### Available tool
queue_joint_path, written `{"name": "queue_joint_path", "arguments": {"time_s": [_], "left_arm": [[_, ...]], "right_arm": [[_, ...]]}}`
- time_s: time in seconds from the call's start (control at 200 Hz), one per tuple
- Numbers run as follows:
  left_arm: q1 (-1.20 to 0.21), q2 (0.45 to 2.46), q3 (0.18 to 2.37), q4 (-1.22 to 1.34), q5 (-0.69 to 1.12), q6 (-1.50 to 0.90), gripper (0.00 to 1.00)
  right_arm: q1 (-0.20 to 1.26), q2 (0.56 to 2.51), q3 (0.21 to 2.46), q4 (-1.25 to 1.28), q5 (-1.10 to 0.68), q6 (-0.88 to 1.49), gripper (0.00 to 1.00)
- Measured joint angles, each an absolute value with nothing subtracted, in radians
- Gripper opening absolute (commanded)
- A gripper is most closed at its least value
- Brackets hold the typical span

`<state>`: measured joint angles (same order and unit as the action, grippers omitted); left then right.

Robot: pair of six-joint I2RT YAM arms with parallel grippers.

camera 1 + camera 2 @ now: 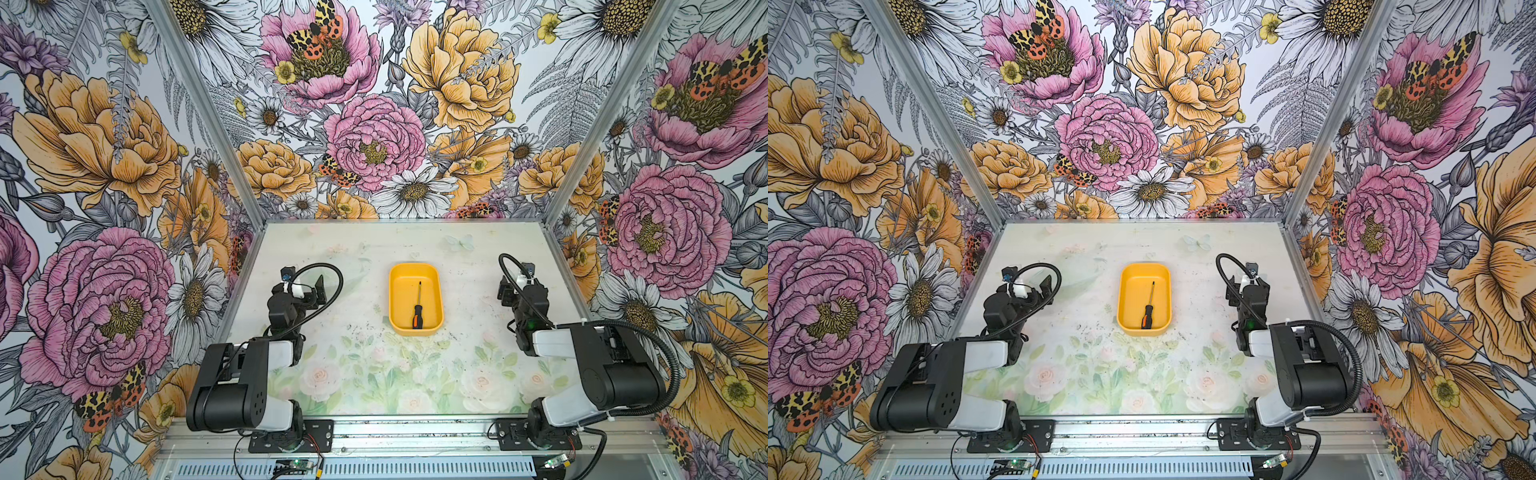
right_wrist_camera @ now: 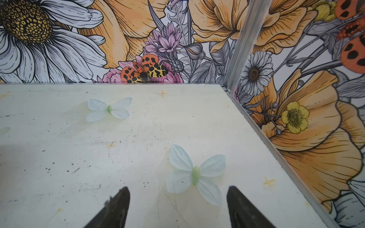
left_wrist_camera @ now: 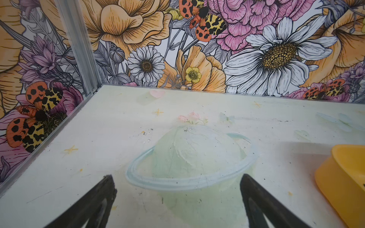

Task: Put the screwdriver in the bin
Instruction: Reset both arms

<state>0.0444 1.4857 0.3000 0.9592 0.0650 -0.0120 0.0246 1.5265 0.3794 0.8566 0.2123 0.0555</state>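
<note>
The yellow-orange bin stands in the middle of the table, between the two arms. Inside it lies the screwdriver, black-and-orange handle towards the front wall, thin shaft pointing to the back. My left gripper hovers left of the bin, open and empty; a corner of the bin shows in the left wrist view. Off to the bin's right is my right gripper, which is open over bare table with nothing between its fingers.
Flowered walls with aluminium corner posts close the table on three sides. A metal rail carrying both arm bases runs along the front edge. The table top is printed with pale flowers, butterflies and a ringed planet.
</note>
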Motion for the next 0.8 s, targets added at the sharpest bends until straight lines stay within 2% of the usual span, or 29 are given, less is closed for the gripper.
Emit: {"name": "queue_joint_path", "arguments": {"time_s": [0.075,0.24,0.35,0.365,0.385,0.801], "left_arm": [[0.046,1.549,0.303,0.982,0.067,-0.009,0.99],[0.046,1.560,0.355,0.939,0.068,0.000,0.99],[0.046,1.558,0.372,0.940,0.068,0.000,0.99],[0.046,1.558,0.372,0.940,0.068,0.000,0.99],[0.046,1.558,0.372,0.939,0.068,0.000,0.99],[0.046,1.558,0.372,0.938,0.040,0.000,0.99]], "right_arm": [[0.025,1.526,0.379,0.858,0.213,0.056,0.80],[0.025,1.526,0.379,0.858,0.212,0.056,0.82],[0.025,1.526,0.379,0.858,0.212,0.062,0.88],[0.025,1.526,0.379,0.858,0.212,0.059,0.97],[0.025,1.526,0.379,0.858,0.212,0.064,0.99],[0.025,1.526,0.379,0.858,0.208,0.063,0.99]]}}
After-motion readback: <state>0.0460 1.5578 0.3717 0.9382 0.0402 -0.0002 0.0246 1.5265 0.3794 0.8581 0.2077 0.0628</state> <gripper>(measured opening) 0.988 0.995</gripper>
